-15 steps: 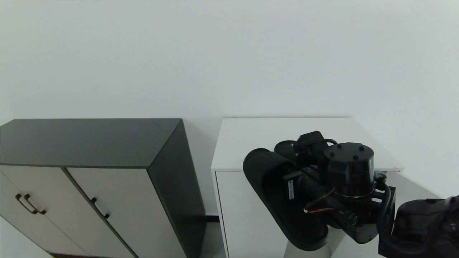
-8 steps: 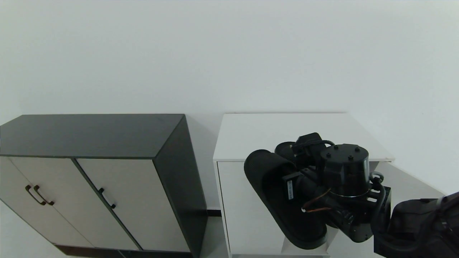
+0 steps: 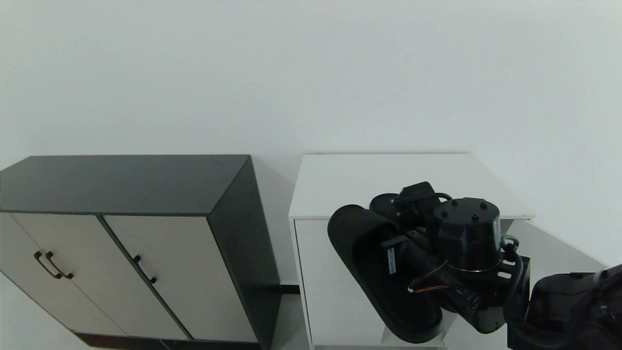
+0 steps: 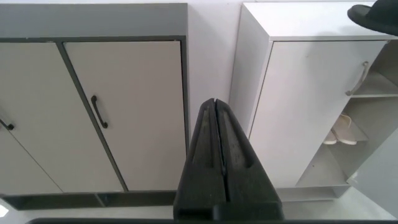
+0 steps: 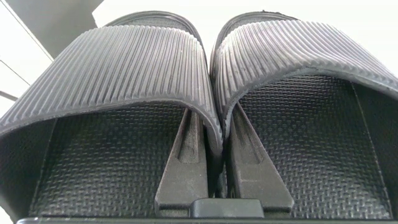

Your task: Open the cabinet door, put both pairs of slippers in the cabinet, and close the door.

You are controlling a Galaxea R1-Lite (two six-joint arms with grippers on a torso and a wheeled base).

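- Two cabinets stand side by side against the wall. The dark cabinet point(image 3: 121, 182) is just beside the white cabinet point(image 3: 388, 177), with a narrow gap between them. All its pale doors are closed, and I count three handles point(image 3: 145, 276) on them.
- The white cabinet is open on the side away from the dark cabinet. Shelves show there, past its one door handle point(image 4: 359, 78).
- I count two pairs of slippers. The black pair point(image 3: 369, 257), two slippers side by side, hangs in the air in front of the white cabinet. Their toes reach about the level of its top edge, and their heels point down and back toward the arm.
- The right gripper point(image 5: 214, 118) pinches the two inner side walls of the black slippers together. The long axis of the slippers runs along its fingers, with the toes leading.
- The left gripper point(image 4: 215, 109) has its fingers pressed together and holds nothing. It is in front of the gap between the cabinets, apart from the white cabinet.
- The pale pair point(image 4: 345, 130), the smaller thing, lies on a low shelf inside the white cabinet.
- I judge that the open shelves are lower than the black pair and on the side away from the dark cabinet. So the right arm, which carries them, must bring them down and push them in toes first.
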